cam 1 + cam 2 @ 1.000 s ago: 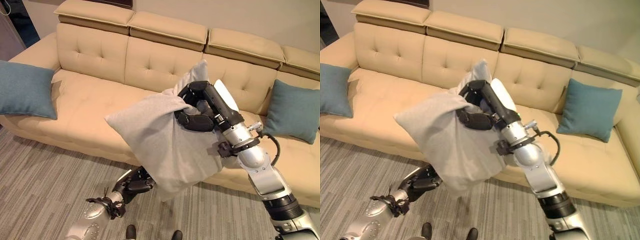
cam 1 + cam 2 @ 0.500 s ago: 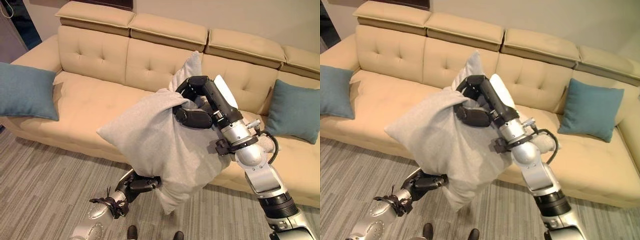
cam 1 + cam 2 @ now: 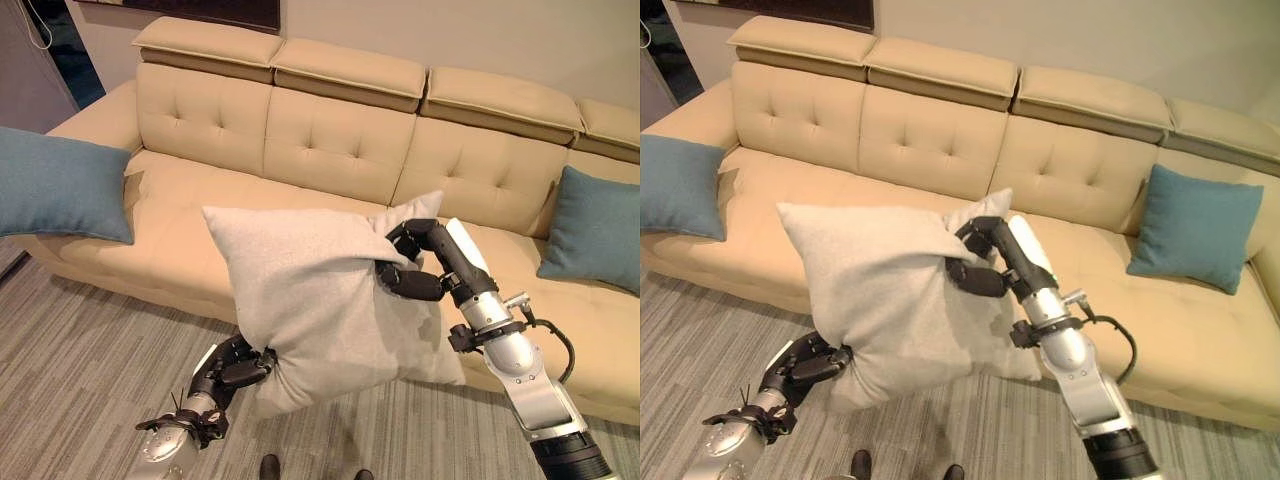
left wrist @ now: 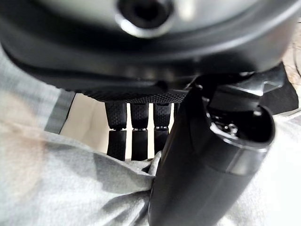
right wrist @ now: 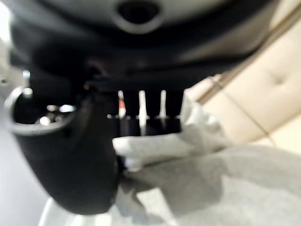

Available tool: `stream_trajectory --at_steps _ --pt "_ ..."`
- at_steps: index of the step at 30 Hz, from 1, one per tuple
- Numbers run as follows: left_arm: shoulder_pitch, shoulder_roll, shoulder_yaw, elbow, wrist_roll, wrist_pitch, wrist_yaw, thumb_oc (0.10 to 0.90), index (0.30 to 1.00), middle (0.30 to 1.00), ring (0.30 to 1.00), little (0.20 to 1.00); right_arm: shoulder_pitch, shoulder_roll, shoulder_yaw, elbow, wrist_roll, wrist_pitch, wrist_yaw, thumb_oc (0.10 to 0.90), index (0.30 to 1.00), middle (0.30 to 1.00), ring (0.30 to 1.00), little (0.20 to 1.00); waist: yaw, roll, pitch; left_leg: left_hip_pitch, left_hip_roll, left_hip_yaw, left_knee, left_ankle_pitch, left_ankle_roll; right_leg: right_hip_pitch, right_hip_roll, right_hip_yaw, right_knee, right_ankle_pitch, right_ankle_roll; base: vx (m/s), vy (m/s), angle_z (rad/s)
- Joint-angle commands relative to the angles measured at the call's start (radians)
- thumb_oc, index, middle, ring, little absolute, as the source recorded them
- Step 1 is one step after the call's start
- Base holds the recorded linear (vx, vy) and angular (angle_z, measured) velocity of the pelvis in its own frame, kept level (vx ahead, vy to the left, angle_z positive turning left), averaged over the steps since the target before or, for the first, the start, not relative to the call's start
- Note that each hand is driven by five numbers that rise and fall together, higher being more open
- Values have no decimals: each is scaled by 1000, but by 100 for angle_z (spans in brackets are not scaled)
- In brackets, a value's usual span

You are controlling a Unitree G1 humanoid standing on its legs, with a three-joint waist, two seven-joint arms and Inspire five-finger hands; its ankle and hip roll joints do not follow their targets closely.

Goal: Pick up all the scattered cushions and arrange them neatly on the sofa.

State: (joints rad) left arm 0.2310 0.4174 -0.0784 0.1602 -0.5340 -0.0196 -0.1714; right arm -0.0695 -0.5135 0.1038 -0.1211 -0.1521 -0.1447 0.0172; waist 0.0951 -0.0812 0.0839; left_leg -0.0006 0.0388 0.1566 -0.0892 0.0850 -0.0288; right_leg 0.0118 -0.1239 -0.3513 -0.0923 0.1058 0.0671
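A large grey cushion [image 3: 325, 300] is held in the air in front of the sofa [image 3: 330, 150], between the two hands. Its upper right corner is gripped by the right hand [image 3: 415, 268] — the fingers [image 5: 141, 123] are curled over a fold of the grey cloth and the thumb is pressed against it from the other side. The lower left corner is pinched by the left hand [image 3: 232, 366], whose fingers [image 4: 134, 136] and thumb are closed on the bunched fabric. The cushion hangs slightly tilted, above the floor [image 3: 90, 340] and just before the seat edge.

The sofa is beige, with tufted backs and four headrests. A blue cushion [image 3: 60, 185] is leaned at its left armrest, and another blue cushion [image 3: 1195, 225] is placed upright at the right end. The floor is covered by grey striped carpet.
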Motion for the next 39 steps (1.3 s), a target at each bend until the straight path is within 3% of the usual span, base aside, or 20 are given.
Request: stream_trajectory --at_steps 1,6,7,8,9,20,28,30,34,39 --pt "-151 -52 -37 -72 -10 -194 -24 400 300 300 300 300 -77 42 -33 -48 13 -97 -33 400 300 300 300 300 6 4 -116 56 -9 -38 2 -131 -16 53 -41 -57 26 -76 92 -12 -30 -1" --pt "-147 -71 -49 -66 -7 -186 -6 400 300 300 300 300 -45 50 -27 -8 -23 -80 -52 416 324 324 324 324 -10 14 -115 59 -4 -31 2 -129 -19 56 -34 -50 20 -78 89 -10 -37 -1" --pt "-149 -73 -50 -66 -9 -185 -3 400 300 300 300 300 -46 50 -26 -1 -26 -78 -56 482 422 422 422 422 -12 15 -115 59 -3 -29 2 -129 -19 56 -34 -50 18 -78 89 -16 -47 -3" --pt "-157 -72 -54 -70 -8 -187 4 400 300 300 300 300 -51 48 -24 12 -30 -72 -65 731 796 796 796 796 -16 19 -116 59 -2 -27 2 -128 -20 54 -32 -46 15 -77 89 -12 -31 -4" --pt "-162 -72 -56 -71 -9 -188 7 400 300 300 300 300 -55 46 -24 18 -31 -70 -69 800 900 900 900 900 -18 20 -116 58 -1 -25 2 -128 -21 53 -32 -44 14 -77 89 -16 -31 -7" --pt "-209 -65 -52 -71 -17 -195 46 400 300 300 300 300 -130 6 -124 68 30 -54 -165 800 900 900 900 900 -32 26 -121 68 4 -17 2 -133 -25 60 -24 -32 8 -82 86 6 -21 -5" --pt "-231 -29 -54 -47 -21 -188 47 400 300 300 300 300 -159 -169 -108 214 73 -8 -126 800 900 900 900 900 -46 21 -123 67 5 -12 2 -129 -32 59 -21 -30 7 -79 88 3 -5 -1" --pt "-226 -7 -55 -66 -19 -186 33 400 300 300 300 300 -108 -193 -113 281 151 12 -73 800 900 900 900 900 -54 23 -120 62 3 -13 2 -127 -34 55 -21 -32 8 -77 90 -5 -3 2" --pt "-237 26 -57 -71 -3 -186 21 400 300 300 300 300 -45 -166 -104 394 228 23 -19 800 900 900 900 900 -64 28 -114 56 2 -13 2 -124 -37 50 -24 -32 9 -75 91 -4 -7 0" --pt "-244 58 -52 -74 13 -183 3 400 300 300 300 300 20 -116 -85 476 222 35 11 800 900 900 900 900 -73 41 -107 51 1 -10 2 -122 -37 44 -28 -34 9 -76 91 0 0 0"
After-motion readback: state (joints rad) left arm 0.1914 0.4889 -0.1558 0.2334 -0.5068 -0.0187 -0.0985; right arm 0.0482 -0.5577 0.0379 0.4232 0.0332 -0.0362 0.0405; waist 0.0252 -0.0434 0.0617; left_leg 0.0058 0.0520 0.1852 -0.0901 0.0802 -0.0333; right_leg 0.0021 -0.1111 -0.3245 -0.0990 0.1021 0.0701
